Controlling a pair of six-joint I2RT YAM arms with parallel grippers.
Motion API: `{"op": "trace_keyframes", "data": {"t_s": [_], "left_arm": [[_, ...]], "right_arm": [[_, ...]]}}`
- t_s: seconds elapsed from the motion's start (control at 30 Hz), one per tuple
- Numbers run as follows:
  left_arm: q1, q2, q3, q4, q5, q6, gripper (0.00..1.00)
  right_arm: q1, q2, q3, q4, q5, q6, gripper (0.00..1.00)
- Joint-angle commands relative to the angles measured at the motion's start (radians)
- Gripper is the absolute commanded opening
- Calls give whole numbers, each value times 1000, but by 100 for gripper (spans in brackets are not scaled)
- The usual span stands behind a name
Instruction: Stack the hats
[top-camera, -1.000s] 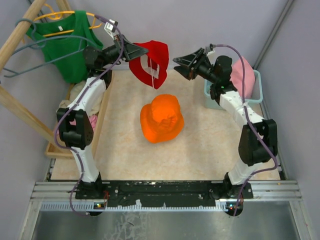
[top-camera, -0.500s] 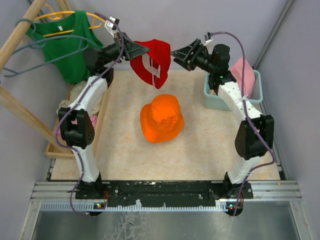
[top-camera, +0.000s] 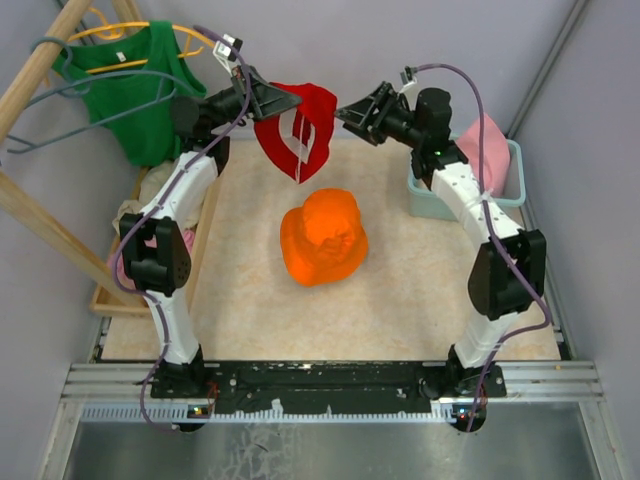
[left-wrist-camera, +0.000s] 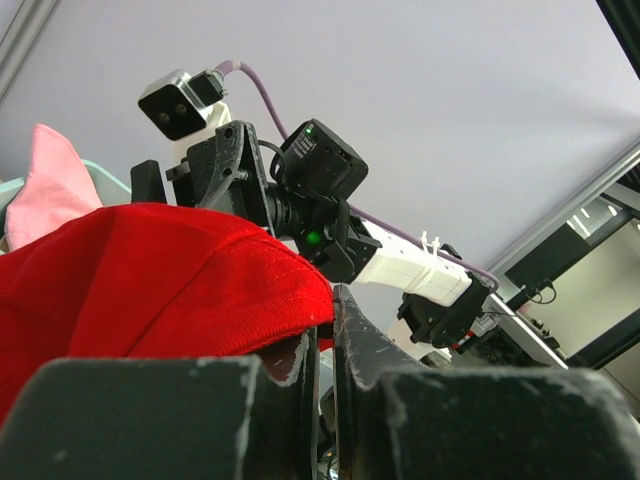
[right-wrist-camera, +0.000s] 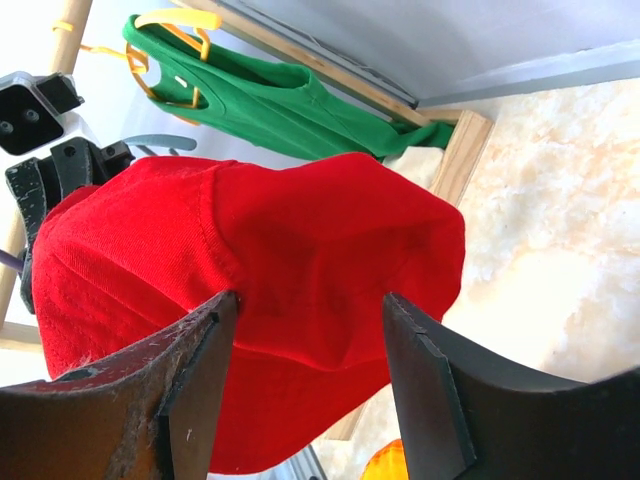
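Beige speckled tabletop, grey walls behind: two robot arms meet over the far edge, at about 12 o'clock. The left gripper is clamped on the brim of the red hat and holds it in the air, clear of the table, with the crown hanging down and a white label showing inside. In the left wrist view, red fabric sits pinched between the closed jaws. The right gripper comes in from 1 o'clock with its jaws spread apart. In the right wrist view its two fingers stand on either side of the red crown (whether they touch the cloth cannot be told).

The orange hat lies alone at the centre of the table, crown up, brim flat, below the raised red one and apart from it. The pink hat rests in a pale teal bin at 2 o'clock, behind the right arm. A green tank top hangs on a yellow hanger at 10 o'clock, above a wooden tray of crumpled cloths along the left side.
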Motion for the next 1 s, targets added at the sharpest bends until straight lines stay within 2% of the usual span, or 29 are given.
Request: {"op": "trace_keyframes", "data": {"t_s": [0.0, 0.37, 0.67, 0.7, 0.8, 0.87, 0.9, 0.97], "left_arm": [[-5, -1, 14, 32, -11, 7, 7], [-3, -4, -2, 34, -16, 5, 7], [-5, -14, -11, 52, -23, -13, 7], [-5, -14, -13, 54, -23, -14, 7], [-4, -14, -12, 64, -22, -21, 7], [0, -15, -18, 66, -15, -22, 6], [3, -18, -27, 73, -12, -26, 6], [11, -25, -53, 87, -11, -31, 6]], "right_arm": [[4, -82, 6, 26, 5, -28, 60], [6, -137, -25, 21, 2, -30, 60], [66, -44, 52, 11, 0, -31, 57], [68, -37, 57, 7, 3, -35, 51], [64, -45, 60, -29, 28, -70, 20], [47, -68, 56, -67, 48, -109, 4], [30, -84, 52, -83, 55, -130, 0], [-18, -128, 47, -119, 66, -161, 0]]}}
